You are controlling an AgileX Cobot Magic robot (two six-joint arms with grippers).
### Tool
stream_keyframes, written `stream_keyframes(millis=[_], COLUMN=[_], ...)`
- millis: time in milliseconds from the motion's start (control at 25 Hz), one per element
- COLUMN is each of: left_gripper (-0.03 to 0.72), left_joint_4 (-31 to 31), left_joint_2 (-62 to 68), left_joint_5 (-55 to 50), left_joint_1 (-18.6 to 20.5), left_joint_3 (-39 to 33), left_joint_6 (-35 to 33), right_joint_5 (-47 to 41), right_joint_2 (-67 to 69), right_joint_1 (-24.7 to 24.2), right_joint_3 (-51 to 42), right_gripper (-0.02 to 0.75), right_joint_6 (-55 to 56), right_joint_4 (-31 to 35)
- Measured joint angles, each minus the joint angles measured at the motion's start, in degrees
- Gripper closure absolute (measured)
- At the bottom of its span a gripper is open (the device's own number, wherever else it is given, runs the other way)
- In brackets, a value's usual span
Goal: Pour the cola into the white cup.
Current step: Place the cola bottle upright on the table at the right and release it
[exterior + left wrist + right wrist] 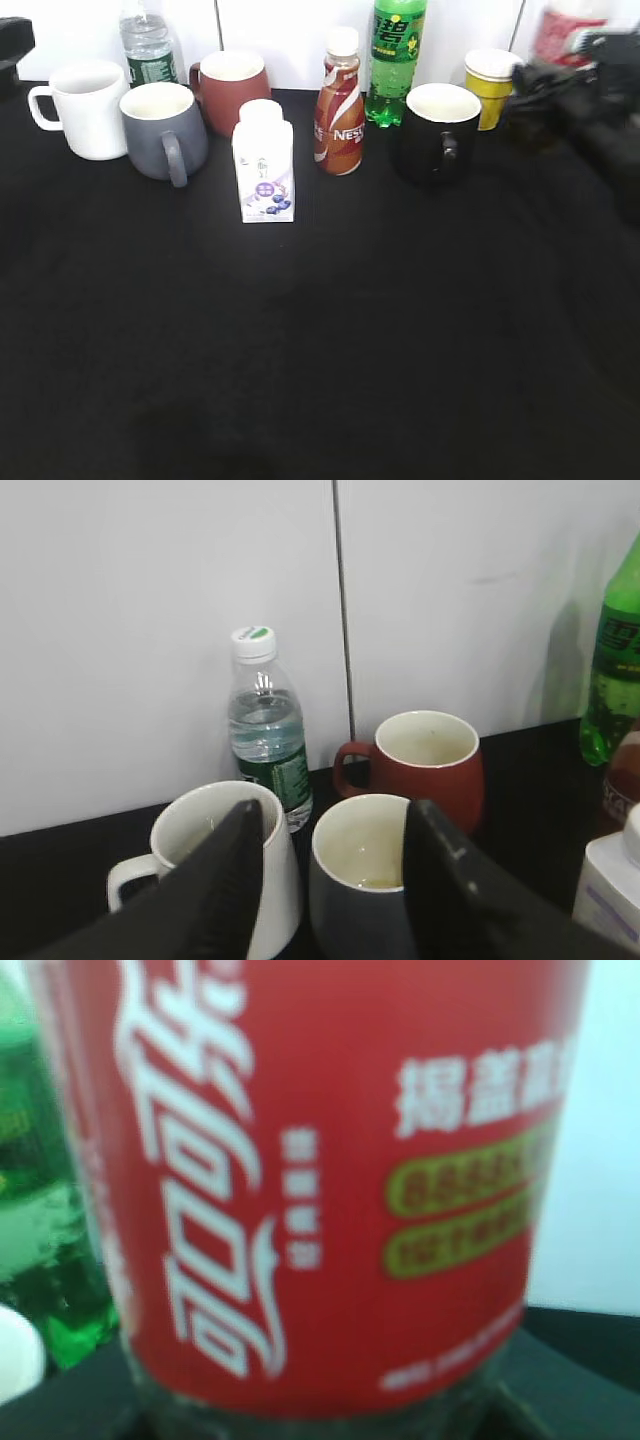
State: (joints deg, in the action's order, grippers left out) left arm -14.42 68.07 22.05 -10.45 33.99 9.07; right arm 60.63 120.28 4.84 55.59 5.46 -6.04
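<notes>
Cola: the cola bottle (330,1180) fills the right wrist view, its red label with white script very close to the camera; in the exterior view it (560,35) shows only as a red blur at the far right back edge, behind the arm.
Right gripper: the right gripper (545,85) is blurred beside the bottle at the far right; it is closed on the bottle.
White cup: the white cup (85,108) stands at the far left of the back row, handle to the left, touching or just beside the grey mug (163,128).
Left gripper: the left gripper (335,880) hovers near the white cup and grey mug, fingers (225,890) spread, holding nothing.
Neighbours: red-brown mug (232,88), water bottle (147,45), milk carton (264,165), coffee bottle (339,105), green soda bottle (397,60), black mug (437,130), yellow paper cup (490,85).
Surface: black table (320,350), white wall (170,630) behind.
</notes>
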Motion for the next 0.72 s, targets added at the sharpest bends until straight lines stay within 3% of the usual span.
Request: stream_keyframes(millis=[120, 240, 320, 600, 640, 720], left_gripper=[0.335, 0.335, 0.335, 0.335, 0.335, 0.335], left_joint_4=[0.0, 0.0, 0.0, 0.0, 0.0, 0.7], left_joint_2=[0.0, 0.0, 0.0, 0.0, 0.0, -0.1], left_joint_5=[-0.1, -0.1, -0.1, -2.1, -4.1, -12.6], left_joint_1=[0.0, 0.0, 0.0, 0.0, 0.0, 0.0], left_joint_3=[0.0, 0.0, 0.0, 0.0, 0.0, 0.0], left_joint_6=[0.0, 0.0, 0.0, 0.0, 0.0, 0.3], right_joint_5=[1.2, 1.3, 1.8, 1.9, -0.6, -17.1], right_joint_2=[3.9, 3.9, 3.8, -4.3, -8.1, -18.5], right_joint_1=[-0.1, -0.1, -0.1, -0.1, -0.1, -0.1], right_joint_3=[1.0, 1.2, 0.9, -13.4, -15.0, -15.8], right_gripper=[0.341, 0.199, 0.145, 0.143, 0.143, 0.143], right_joint_6=[0.2, 0.3, 0.4, 0.4, 1.0, 6.5], right_joint_4=[-2.0, -2.1, -2.1, -1.2, -1.9, -5.5])
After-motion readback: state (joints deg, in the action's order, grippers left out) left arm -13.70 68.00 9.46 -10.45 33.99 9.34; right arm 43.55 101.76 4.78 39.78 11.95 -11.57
